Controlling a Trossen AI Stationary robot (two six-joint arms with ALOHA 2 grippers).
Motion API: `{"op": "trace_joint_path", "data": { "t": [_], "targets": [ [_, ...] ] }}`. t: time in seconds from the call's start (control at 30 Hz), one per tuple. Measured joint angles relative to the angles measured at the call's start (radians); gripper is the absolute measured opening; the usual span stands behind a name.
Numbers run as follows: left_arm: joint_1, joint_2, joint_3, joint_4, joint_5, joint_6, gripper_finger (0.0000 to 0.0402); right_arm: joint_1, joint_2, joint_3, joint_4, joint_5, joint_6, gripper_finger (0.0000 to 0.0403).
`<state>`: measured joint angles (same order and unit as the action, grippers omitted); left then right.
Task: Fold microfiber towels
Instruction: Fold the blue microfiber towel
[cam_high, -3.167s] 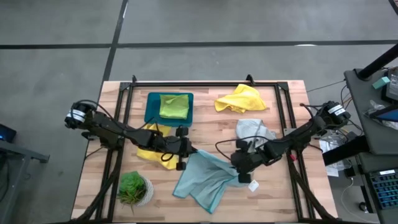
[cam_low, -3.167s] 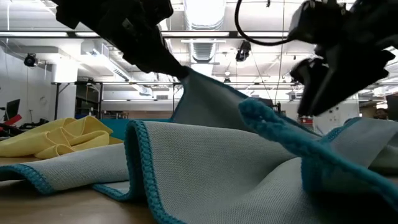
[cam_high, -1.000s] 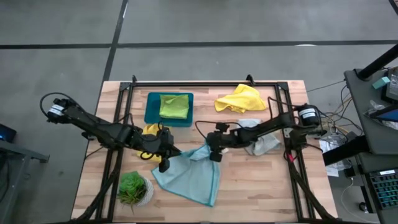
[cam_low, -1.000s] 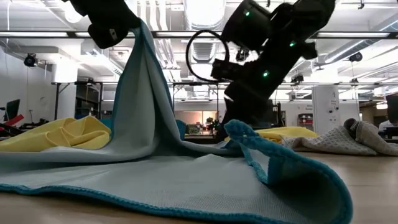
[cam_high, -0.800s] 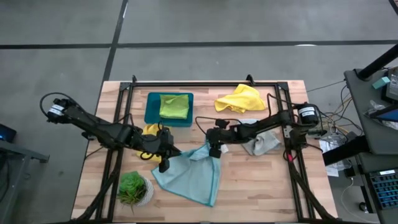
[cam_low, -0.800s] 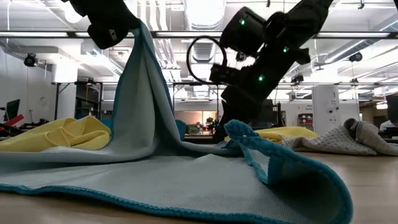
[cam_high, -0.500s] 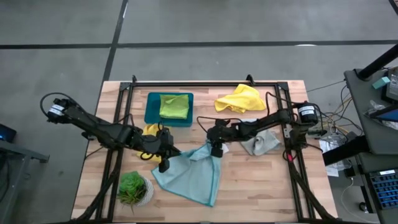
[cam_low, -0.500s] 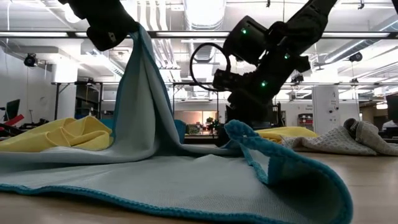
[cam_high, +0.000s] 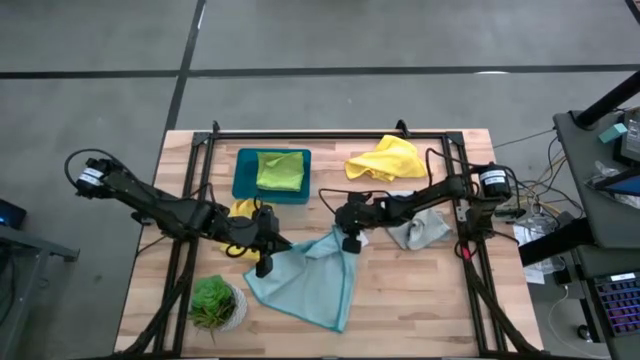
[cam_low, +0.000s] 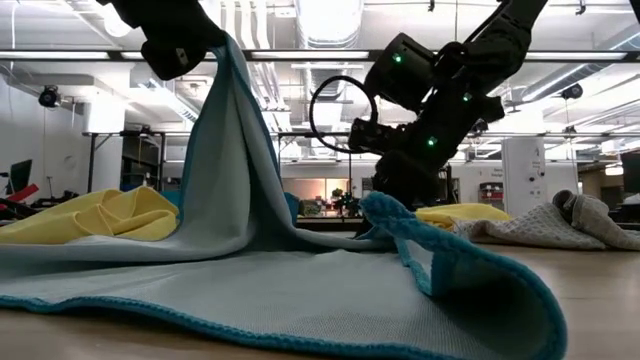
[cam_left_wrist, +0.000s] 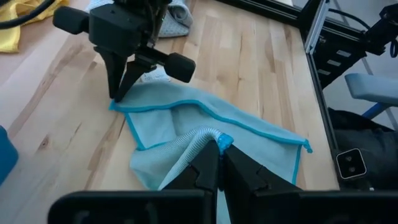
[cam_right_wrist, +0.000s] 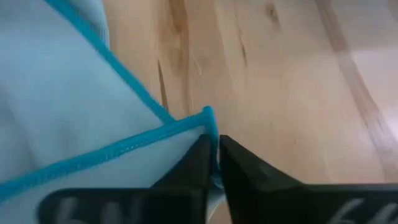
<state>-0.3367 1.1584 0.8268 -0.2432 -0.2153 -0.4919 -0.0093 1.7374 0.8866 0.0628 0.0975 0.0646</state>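
A light blue towel (cam_high: 305, 282) with a teal hem lies mostly spread on the wooden table. My left gripper (cam_high: 268, 256) is shut on one corner of it and holds that corner raised, seen high in the low view (cam_low: 185, 50). My right gripper (cam_high: 350, 241) is shut at the towel's far right corner (cam_left_wrist: 115, 106). One yellow towel (cam_high: 388, 158) lies bunched at the far right. Another (cam_high: 240, 214) lies under my left arm. A pale grey towel (cam_high: 422, 228) rests under my right arm. My left gripper pinches a bunched corner of the blue towel, teal hem showing (cam_left_wrist: 219, 140), between its two fingers, slanting down. The cloth hangs from the fingers in a steep drape (cam_low: 225, 170); the rest lies on the table. My right gripper pinches the towel's far right corner (cam_right_wrist: 208, 122) between its two fingertips, slanting down from the table's right side. That corner lies low on the wood, and the cloth beside it is flat.
A teal tray (cam_high: 243, 172) at the far left holds a folded lime green towel (cam_high: 280, 170). A small potted plant (cam_high: 213, 302) stands near the front left. Black frame rails (cam_high: 330, 133) run along the table's far edge and sides.
My right gripper has moved toward the table's middle and sunk a little onto the blue towel's far right corner. The towel keeps its shape, with its raised corner still held up.
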Motion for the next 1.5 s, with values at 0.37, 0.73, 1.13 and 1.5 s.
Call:
{"op": "trace_joint_path", "data": {
  "t": [0.37,0.73,1.13,1.5],
  "targets": [
    [0.000,0.000,-0.010,-0.003,0.000,-0.001,0.0000,0.033,-0.193,-0.009,-0.360,0.192,-0.013,0.0009],
    [0.001,0.000,-0.030,-0.010,-0.072,-0.026,0.0000,0.048,-0.383,-0.036,-0.480,0.156,0.218,0.0032],
    [0.003,0.000,-0.033,-0.041,-0.326,0.096,0.0000,0.067,-0.350,-0.036,-0.375,0.078,0.634,0.0140],
    [0.014,-0.003,-0.010,-0.034,-0.347,0.242,0.0000,0.061,-0.088,0.088,-0.436,0.089,0.729,0.0139]
  ]
}}
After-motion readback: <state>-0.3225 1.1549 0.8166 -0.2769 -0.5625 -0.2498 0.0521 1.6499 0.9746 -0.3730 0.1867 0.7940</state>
